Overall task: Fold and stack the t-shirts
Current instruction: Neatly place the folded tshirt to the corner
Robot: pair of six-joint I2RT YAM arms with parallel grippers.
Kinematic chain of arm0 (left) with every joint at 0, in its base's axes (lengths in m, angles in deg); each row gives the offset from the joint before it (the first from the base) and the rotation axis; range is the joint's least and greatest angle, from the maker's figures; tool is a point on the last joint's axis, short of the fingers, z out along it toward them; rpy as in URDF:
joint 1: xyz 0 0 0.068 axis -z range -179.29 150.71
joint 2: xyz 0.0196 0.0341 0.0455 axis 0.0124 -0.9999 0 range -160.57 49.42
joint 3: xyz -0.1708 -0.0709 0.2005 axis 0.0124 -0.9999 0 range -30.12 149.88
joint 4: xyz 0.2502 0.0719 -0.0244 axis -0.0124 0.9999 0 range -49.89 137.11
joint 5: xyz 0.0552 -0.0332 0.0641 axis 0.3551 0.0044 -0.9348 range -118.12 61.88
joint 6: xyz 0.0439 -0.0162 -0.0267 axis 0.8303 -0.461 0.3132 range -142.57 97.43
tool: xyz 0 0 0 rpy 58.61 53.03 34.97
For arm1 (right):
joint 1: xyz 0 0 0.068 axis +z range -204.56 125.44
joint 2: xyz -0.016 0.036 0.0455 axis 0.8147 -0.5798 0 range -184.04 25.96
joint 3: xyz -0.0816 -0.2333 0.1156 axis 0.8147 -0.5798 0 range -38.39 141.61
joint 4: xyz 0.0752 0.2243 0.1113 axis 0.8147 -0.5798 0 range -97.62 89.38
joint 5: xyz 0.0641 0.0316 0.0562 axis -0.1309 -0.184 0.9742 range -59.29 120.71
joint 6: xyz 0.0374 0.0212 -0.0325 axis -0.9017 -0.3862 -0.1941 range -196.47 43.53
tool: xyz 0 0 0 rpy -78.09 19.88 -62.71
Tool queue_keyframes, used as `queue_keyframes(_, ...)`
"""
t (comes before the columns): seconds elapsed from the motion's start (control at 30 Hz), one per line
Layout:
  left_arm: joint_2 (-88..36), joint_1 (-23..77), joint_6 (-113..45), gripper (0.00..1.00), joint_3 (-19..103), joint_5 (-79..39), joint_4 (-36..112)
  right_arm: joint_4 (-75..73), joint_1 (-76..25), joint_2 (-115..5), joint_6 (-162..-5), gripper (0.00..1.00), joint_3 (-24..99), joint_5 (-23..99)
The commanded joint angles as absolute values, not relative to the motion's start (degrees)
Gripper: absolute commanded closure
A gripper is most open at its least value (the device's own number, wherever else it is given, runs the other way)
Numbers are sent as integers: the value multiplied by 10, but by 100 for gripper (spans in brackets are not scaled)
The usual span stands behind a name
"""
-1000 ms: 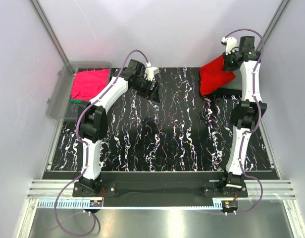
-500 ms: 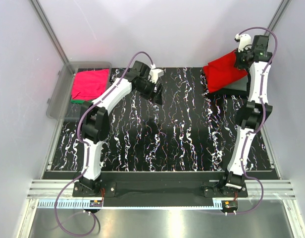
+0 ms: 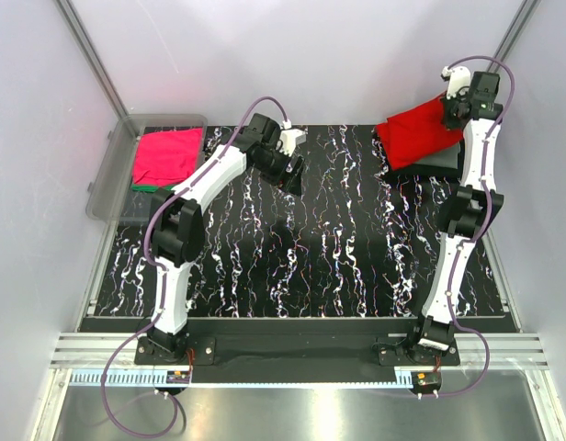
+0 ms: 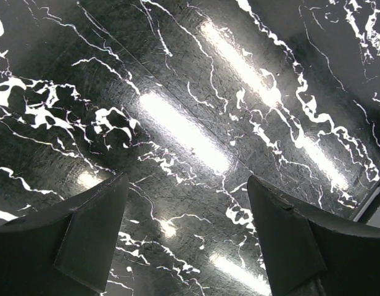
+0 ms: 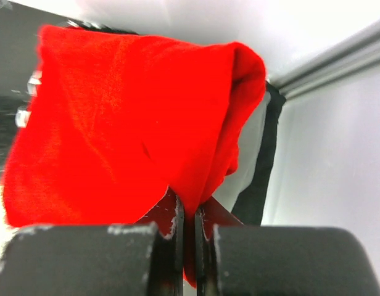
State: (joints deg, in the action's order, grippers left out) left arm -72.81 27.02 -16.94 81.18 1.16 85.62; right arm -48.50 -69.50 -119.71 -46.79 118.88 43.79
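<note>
A: Black marbled counter [image 3: 301, 257]; at far right, red t-shirt [image 3: 419, 133] raised above a dark pile [image 3: 441, 163]. Pink t-shirt [image 3: 165, 154] lying in the clear bin [image 3: 107, 188], far left.
B: Right hand [image 5: 189, 213] pinching the red cloth by one thin fold. Left hand [image 4: 187, 185] spread wide, holding nothing.
A: Risk?
B: Maybe slipping from so small a pinch, or dragging the dark pile along.
</note>
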Motion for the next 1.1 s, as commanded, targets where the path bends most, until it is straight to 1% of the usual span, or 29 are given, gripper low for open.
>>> queue_keyframes(0.0,-713,275,-156,16,820,-2,853,-437,-706,-1215,-472,100,1207,400)
queue_keyframes(0.53,-720,286,-150,16,820,-12,855,-398,-715,-1264,-474,100,1200,299)
queue_keyframes(1.07,-728,298,-149,16,830,-18,855,-397,-715,-1267,-478,100,1173,257)
